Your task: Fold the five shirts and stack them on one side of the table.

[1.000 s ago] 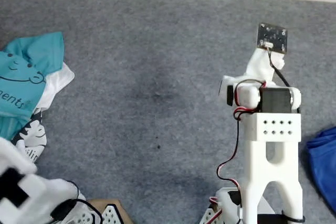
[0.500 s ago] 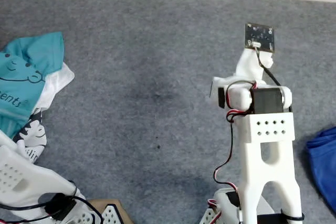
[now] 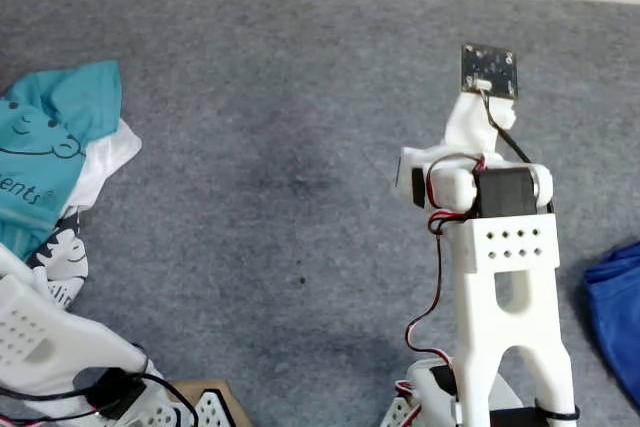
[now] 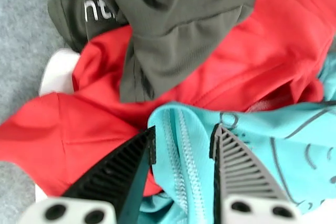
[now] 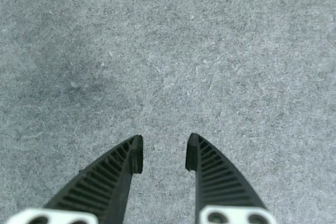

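Fingers, left gripper: moderately apart and holding nothing. They straddle the stitched edge of the teal shirt; whether the tips touch the cloth cannot be told.

Fingers, right gripper: narrowly apart and holding nothing. They sit over the bare grey table covering, well apart from any garment.

Heap, left side of table:
- Teal shirt, crumpled, on top.
- Red shirt, beneath the teal, spread in loose creases.
- Dark grey shirt, bunched over the red.
- White shirt, under the teal in the high view; a black-printed white part lies just beside it and may be the same garment.

Blue shirt: at the table's right edge, near the right arm and well apart from the heap. It is cut off by the frame, so whether it is folded cannot be told.

Progress, as a judgement: early.
- No shirt lies flat on the middle of the table.
- Every garment in the heap is unfolded.
- No neat stack can be made out.
- The step in hand appears to be taking the teal shirt from the heap.
- Folding and stacking of at least four shirts remain.
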### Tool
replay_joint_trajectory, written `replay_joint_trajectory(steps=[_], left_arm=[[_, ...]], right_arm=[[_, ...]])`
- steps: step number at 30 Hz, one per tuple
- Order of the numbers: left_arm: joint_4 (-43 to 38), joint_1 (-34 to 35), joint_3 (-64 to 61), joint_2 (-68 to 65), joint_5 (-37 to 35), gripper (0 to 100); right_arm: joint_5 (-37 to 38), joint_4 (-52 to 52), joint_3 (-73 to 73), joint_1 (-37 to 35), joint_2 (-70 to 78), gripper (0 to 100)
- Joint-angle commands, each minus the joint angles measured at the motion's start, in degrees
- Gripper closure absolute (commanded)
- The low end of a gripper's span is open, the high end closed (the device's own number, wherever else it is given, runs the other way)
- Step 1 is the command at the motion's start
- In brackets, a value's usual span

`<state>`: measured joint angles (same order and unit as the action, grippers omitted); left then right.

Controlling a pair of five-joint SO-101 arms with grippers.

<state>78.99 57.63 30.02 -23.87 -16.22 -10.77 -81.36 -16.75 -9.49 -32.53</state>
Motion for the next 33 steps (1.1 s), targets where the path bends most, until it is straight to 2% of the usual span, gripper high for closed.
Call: replay_joint_trajectory(steps=[1,4,8,10,15,21,27,29,31,32,33], left_arm=[[-1.93,-2.68,-1.8,0.57,-0.44,81],[-2.99,-2.86,-3.3,0.57,-1.93,81],[-3.08,-1.8,-3.74,0.48,-10.2,81],[-4.22,-1.45,-3.65,0.48,-12.04,81],[-5.54,-0.66,-4.79,0.4,-12.66,81],[-12.4,-0.66,-10.51,0.4,-12.66,81],[-14.68,-0.84,-11.91,0.48,-12.66,82],[-14.77,-1.01,-11.74,0.48,-12.66,87],[-14.77,-1.54,-11.56,0.66,-12.66,98],[-14.59,-2.07,-11.56,0.92,-12.66,100],[-14.51,-2.68,-11.56,1.01,-12.66,97]], right_arm=[[2.11,0.48,-0.04,-0.48,-1.45,85.3],[3.25,0.84,-1.89,-0.48,-1.54,85.3],[3.25,1.54,-3.65,-0.48,-1.54,85.3],[3.25,2.15,-4.35,-0.48,-1.54,85.3],[3.25,2.15,-4.35,-0.48,-1.54,85.3],[3.25,1.98,-4.35,-1.54,-1.54,85.3],[3.25,1.71,-4.35,-2.24,-1.54,85.3],[3.25,1.71,-4.44,-2.24,-1.54,85.3],[3.25,1.71,-4.53,-2.24,-1.45,85.3],[3.25,2.07,-5.14,-2.24,-1.45,85.3],[3.25,2.15,-5.76,-2.24,-1.54,85.3]])
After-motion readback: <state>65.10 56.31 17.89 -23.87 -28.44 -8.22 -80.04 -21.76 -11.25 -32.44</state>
